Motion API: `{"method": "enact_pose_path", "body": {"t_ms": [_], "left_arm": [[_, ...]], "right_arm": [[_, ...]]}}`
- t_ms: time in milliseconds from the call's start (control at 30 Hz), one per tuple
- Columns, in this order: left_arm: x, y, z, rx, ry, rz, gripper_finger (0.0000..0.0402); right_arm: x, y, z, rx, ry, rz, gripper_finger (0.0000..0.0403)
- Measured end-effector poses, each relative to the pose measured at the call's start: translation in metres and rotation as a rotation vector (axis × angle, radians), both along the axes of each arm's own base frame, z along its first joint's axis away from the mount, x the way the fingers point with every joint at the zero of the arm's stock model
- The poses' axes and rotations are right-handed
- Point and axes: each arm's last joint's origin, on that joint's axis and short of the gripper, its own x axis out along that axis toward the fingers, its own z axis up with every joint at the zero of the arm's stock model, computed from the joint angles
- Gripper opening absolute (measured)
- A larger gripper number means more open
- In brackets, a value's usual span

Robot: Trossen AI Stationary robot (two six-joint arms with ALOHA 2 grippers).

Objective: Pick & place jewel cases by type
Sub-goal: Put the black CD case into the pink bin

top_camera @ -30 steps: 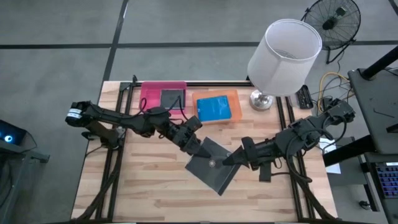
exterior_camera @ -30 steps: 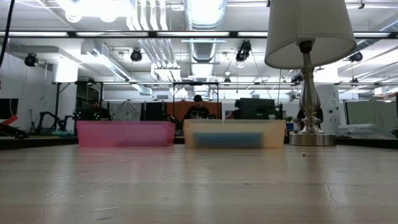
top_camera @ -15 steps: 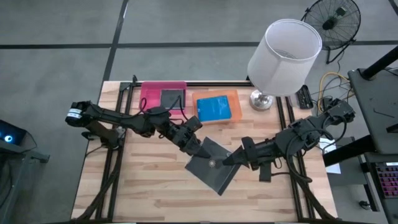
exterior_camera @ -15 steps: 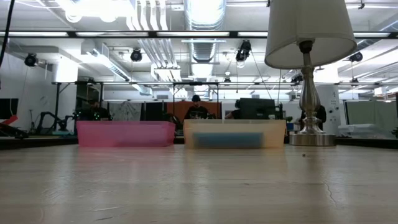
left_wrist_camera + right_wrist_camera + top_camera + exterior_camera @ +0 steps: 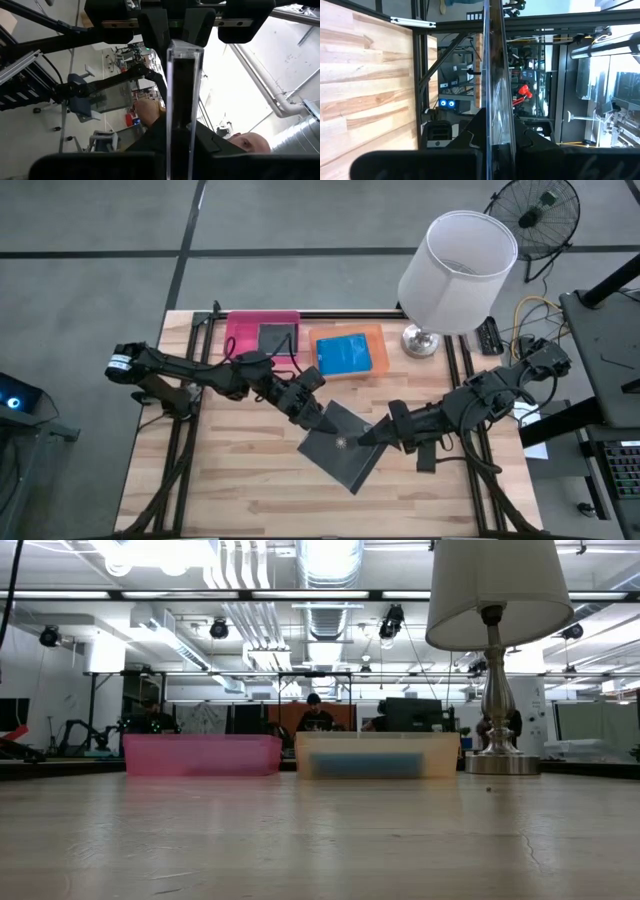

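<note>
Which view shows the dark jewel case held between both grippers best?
The high view: the dark jewel case shows its whole face, with the left gripper and right gripper on it. Both wrist views show it edge-on only; the low view misses it.

At the table's (image 5: 240,480) far edge, 2 trays (image 5: 262,332) sit side by side, lamp (image 5: 455,270) to their right.

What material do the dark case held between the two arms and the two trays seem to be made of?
Dark jewel case: apparently hard glossy plastic, its edge clear in the left wrist view. Pink tray and orange tray: probably translucent plastic, since contents show dimly through the walls.
</note>
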Motion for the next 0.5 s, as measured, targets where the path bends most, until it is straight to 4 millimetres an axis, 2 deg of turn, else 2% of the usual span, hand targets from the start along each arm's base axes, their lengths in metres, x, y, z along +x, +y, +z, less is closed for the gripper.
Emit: {"method": "enact_pose_path", "body": {"t_ms": [167,500], "left_arm": [[-0.0001,0.0004,0.0004,-0.004,-0.001,0.000,0.0003],[-0.0002,0.0014,0.0006,-0.015,0.008,-0.004,0.0001]], "right_arm": [[0.0000,0.0000,0.0000,-0.003,-0.001,0.000,0.0013],[0.0002,-0.0006,0.0000,-0.006,-0.004,-0.034,0.0014]]}}
